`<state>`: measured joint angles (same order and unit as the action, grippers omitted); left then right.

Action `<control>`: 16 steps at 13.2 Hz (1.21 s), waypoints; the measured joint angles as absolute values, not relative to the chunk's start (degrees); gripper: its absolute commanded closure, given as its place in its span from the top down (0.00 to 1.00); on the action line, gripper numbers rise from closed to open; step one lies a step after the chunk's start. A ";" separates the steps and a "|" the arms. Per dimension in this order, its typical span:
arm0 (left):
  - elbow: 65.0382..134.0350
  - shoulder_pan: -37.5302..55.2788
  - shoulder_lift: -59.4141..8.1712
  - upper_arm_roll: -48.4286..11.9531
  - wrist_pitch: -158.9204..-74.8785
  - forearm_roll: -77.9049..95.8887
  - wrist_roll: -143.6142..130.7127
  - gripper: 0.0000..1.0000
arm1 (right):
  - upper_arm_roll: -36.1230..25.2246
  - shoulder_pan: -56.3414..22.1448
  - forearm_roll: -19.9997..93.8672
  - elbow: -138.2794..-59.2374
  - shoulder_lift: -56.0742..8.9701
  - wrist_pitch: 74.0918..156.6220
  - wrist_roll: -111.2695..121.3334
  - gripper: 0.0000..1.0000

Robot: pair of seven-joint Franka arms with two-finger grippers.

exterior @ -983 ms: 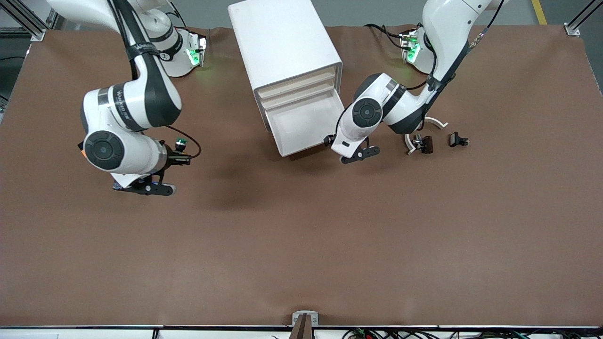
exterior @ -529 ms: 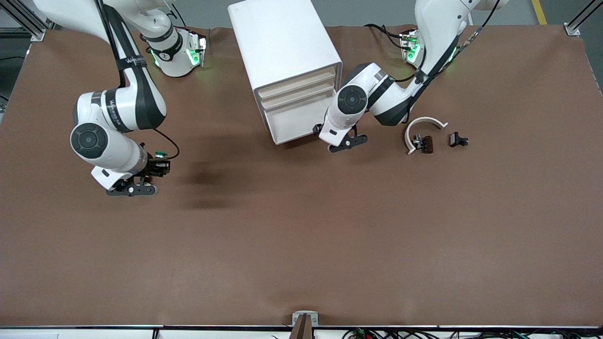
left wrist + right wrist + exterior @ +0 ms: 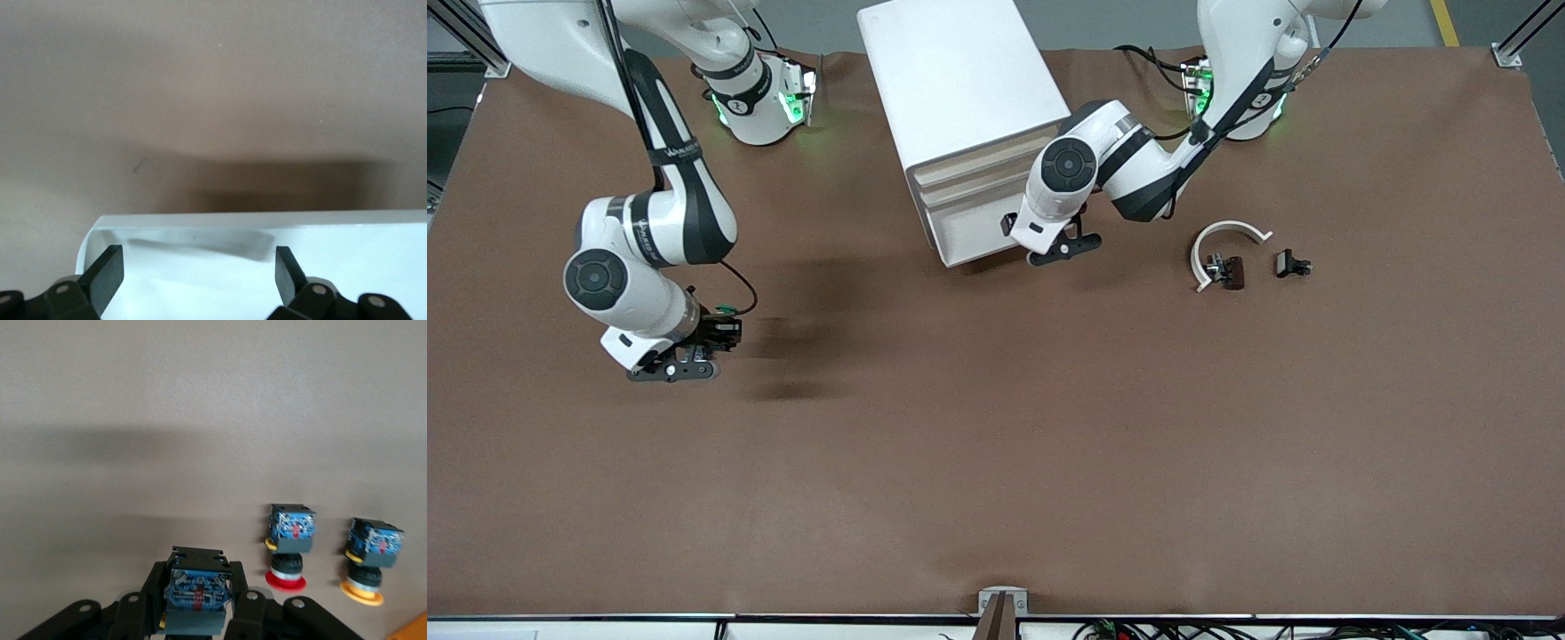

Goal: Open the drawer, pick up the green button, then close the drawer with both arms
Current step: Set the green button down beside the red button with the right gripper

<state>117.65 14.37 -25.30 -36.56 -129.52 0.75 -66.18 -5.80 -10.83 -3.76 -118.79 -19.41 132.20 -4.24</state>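
The white cabinet (image 3: 960, 89) stands at the back middle of the table. Its lowest drawer (image 3: 971, 233) is pushed almost fully in, with only the pale front showing. My left gripper (image 3: 1012, 224) is at the drawer's front with its fingers open; in the left wrist view the gripper (image 3: 198, 275) has the drawer's white surface (image 3: 280, 260) between its fingers. My right gripper (image 3: 719, 331) is low over the table toward the right arm's end, shut on the green-capped button (image 3: 727, 310). The right wrist view shows the gripper (image 3: 198, 613) clamped on the button's blue-black body (image 3: 198, 587).
A red-capped button (image 3: 288, 547) and a yellow-capped button (image 3: 371, 557) stand on the table beside my right gripper. A white curved piece (image 3: 1224, 233) and two small black parts (image 3: 1227, 269) (image 3: 1291, 264) lie toward the left arm's end.
The left gripper has pushed the drawer from open to nearly shut. The right arm has carried the button lower and toward the right arm's end of the table.
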 measured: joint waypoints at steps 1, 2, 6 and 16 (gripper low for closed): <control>117.69 14.28 -25.30 -36.56 -129.44 0.75 -66.27 1.00 | -5.81 -10.78 -3.76 -118.82 -20.84 133.87 -4.24 0.08; 117.67 14.04 -25.30 -36.56 -129.43 0.75 -66.28 1.00 | -5.81 -10.69 -3.76 -118.87 -22.39 135.69 -4.24 0.09; 116.79 13.08 -24.83 -36.56 -129.45 0.75 -66.28 1.00 | -5.83 -10.13 -3.76 -118.87 -26.68 139.07 -4.24 0.16; 115.57 9.99 -25.27 -36.28 -132.35 -1.99 -63.97 1.00 | -5.82 -9.31 -3.76 -118.31 -26.92 138.82 -4.34 1.00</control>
<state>115.57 9.99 -25.27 -36.28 -132.35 -1.99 -63.97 -5.82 -9.31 -3.76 -118.31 -26.92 138.82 -4.34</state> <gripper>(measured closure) 0.000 0.004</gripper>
